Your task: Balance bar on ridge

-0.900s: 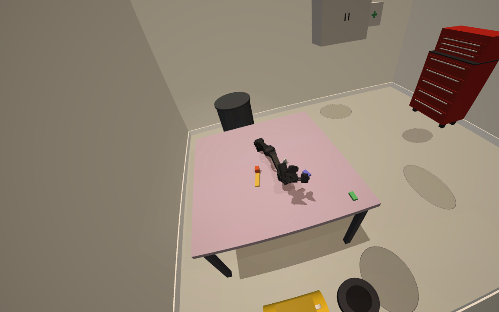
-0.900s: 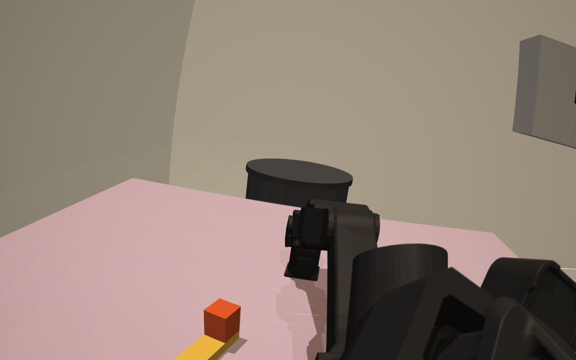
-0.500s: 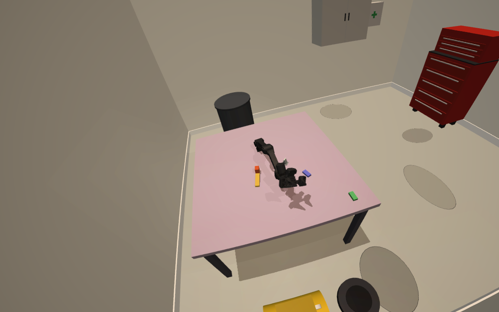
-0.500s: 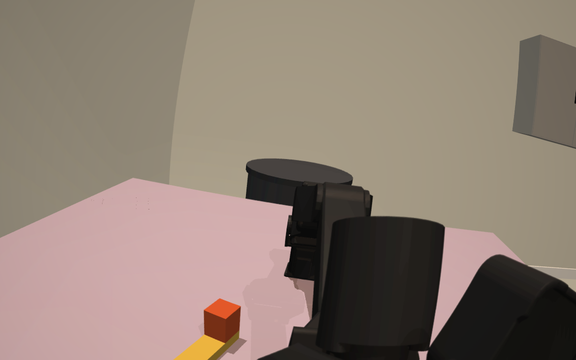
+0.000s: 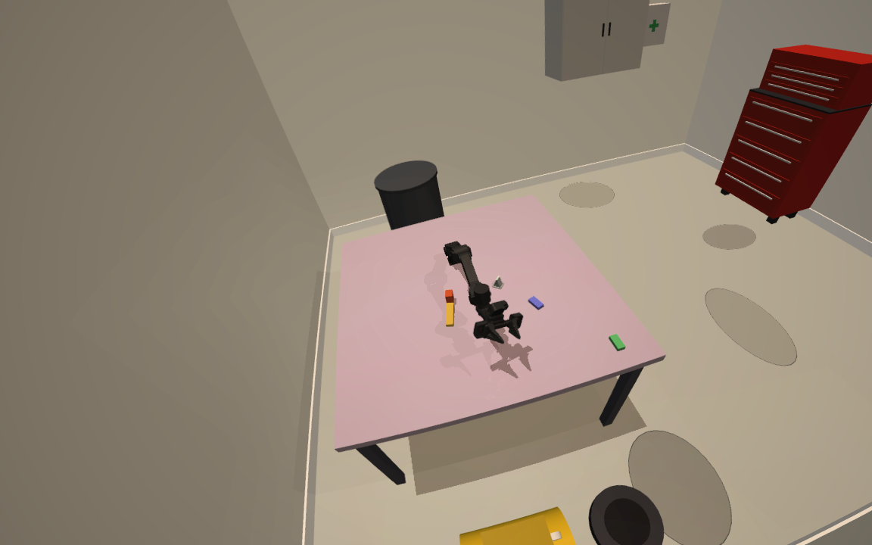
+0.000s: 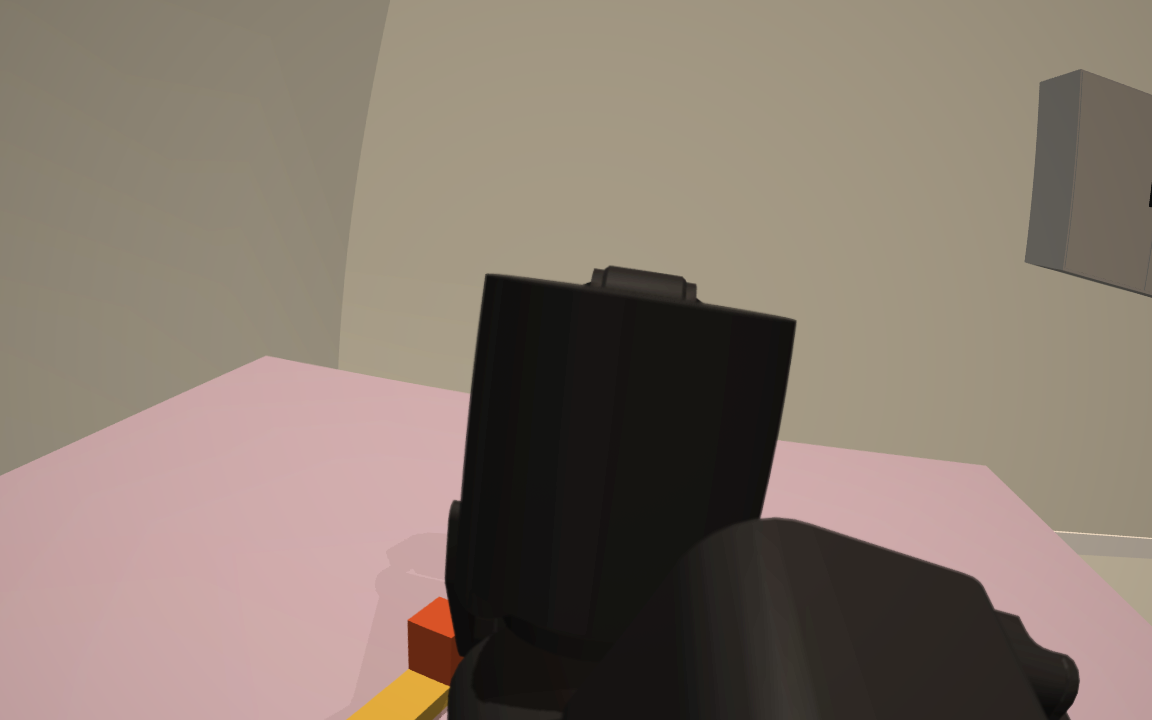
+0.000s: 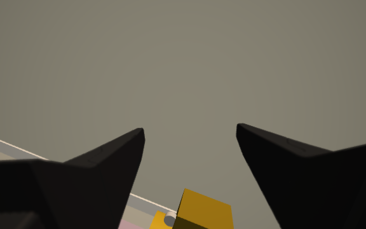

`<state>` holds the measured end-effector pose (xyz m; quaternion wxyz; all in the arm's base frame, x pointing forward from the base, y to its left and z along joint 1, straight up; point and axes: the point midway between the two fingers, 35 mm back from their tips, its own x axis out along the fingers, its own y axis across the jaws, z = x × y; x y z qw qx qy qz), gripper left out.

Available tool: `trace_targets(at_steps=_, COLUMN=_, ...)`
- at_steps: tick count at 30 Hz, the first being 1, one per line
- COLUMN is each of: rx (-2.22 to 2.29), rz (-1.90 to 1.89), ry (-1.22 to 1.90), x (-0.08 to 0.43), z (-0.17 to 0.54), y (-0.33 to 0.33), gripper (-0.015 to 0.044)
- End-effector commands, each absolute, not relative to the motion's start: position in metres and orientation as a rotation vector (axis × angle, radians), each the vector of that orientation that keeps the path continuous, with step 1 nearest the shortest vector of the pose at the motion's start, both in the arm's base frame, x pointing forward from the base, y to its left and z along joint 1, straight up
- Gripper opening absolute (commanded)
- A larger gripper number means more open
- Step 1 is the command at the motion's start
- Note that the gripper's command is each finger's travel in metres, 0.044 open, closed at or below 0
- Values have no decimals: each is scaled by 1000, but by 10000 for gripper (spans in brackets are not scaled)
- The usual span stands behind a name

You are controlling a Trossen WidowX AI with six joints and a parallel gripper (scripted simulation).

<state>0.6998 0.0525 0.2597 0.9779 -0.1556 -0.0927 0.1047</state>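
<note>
The yellow bar lies on the pink table, with an orange-red cube on its far end. The small grey-white ridge stands to the right of the bar, beside the arm, in the top view; it does not show in the exterior view. My gripper is open and empty. It is above the table, to the right of the bar and nearer the front edge. The arm hides much of the exterior view, and the fingers do not show there.
A blue block lies right of the arm, and a green block lies near the table's right front corner. On the floor are a dark drum behind the table and a yellow object in front.
</note>
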Motion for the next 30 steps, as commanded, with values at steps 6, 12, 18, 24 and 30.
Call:
trace_targets(at_steps=6, rx=-254, rz=170, ry=55, x=690, z=238, y=18, gripper=315)
trace_targets(at_steps=12, rx=-213, rz=140, ry=218, x=676, z=221, y=-4, gripper=315)
trace_targets(at_steps=18, rx=-170, rz=107, ry=378, x=655, z=205, y=-25, gripper=315)
trace_targets(at_steps=24, rx=-125, rz=71, ry=536, x=628, z=191, y=-44, gripper=315)
trace_targets(at_steps=30, rx=-79, rz=32, ry=693, x=595, z=178, y=-60, gripper=315)
